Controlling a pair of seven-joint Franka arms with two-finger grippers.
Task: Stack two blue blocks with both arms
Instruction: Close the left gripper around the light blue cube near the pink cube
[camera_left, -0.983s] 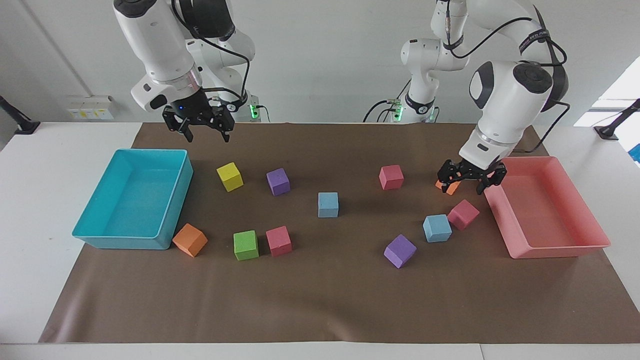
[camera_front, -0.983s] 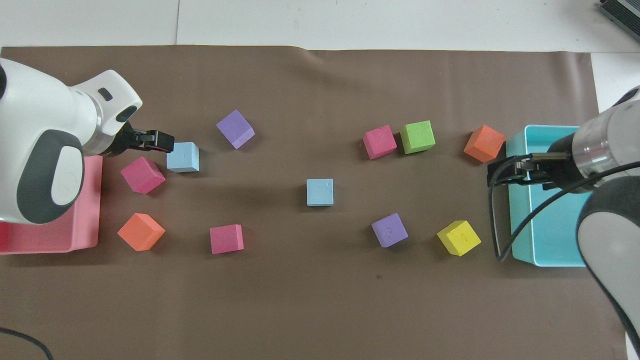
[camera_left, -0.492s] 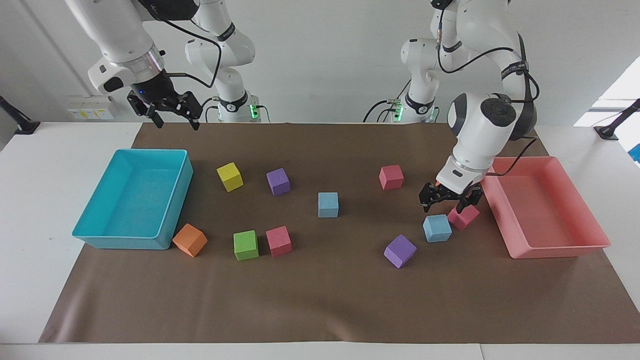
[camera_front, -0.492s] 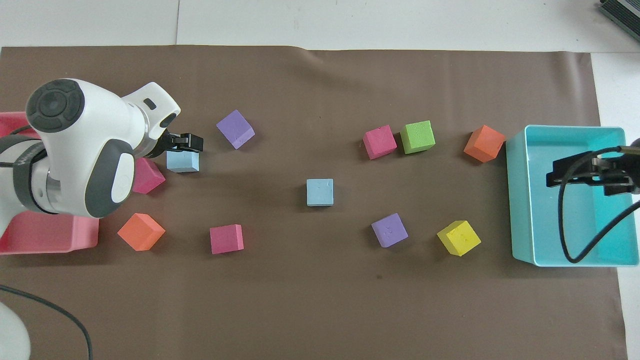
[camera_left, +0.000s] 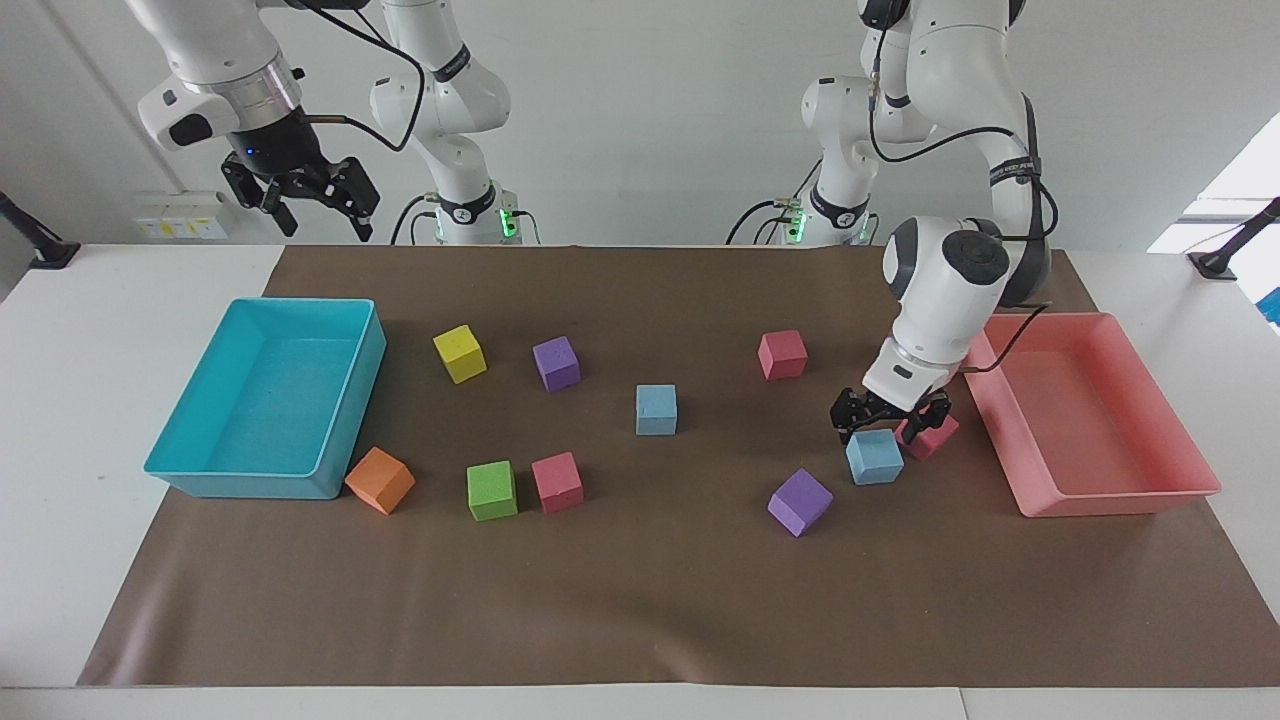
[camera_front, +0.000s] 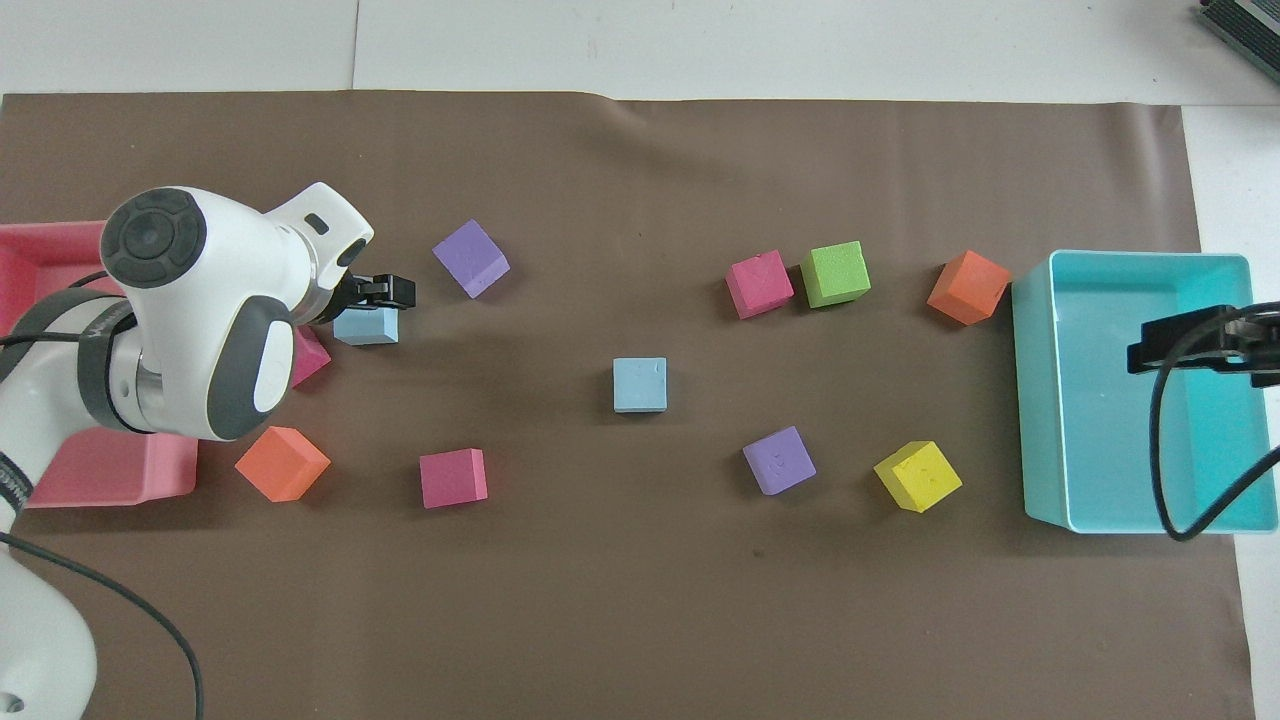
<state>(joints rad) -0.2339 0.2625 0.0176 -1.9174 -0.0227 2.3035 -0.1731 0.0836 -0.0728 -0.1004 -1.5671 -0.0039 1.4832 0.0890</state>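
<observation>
Brown mat (camera_left: 640, 600): covers most of the white table, carrying both trays and all the cubes.
Turquoise tray (camera_left: 200, 470): at the right arm's end of the mat, an orange cube (camera_left: 380, 480) touching its corner.
Pink tray (camera_left: 1120, 500): at the left arm's end.
Right arm: raised, waiting; the right gripper (camera_left: 318, 222) hangs high over the turquoise tray's robot-side edge, fingers spread wide, holding nothing.
Left arm: bent down low; the left gripper (camera_left: 888, 425) sits right at the top of one blue block, fingers wide apart and not closed on it.
Blue block at the gripper (camera_left: 874, 457): on the mat near the pink tray, just beside a crimson cube (camera_left: 930, 438), a purple cube (camera_left: 800, 502) near it.
Second blue block (camera_left: 656, 409): alone at mid-mat, well apart from the first.
Other cubes: yellow (camera_left: 460, 353), purple (camera_left: 556, 363), green (camera_left: 492, 490) touching pink (camera_left: 557, 482), and pink (camera_left: 782, 354) nearer the robots.
</observation>
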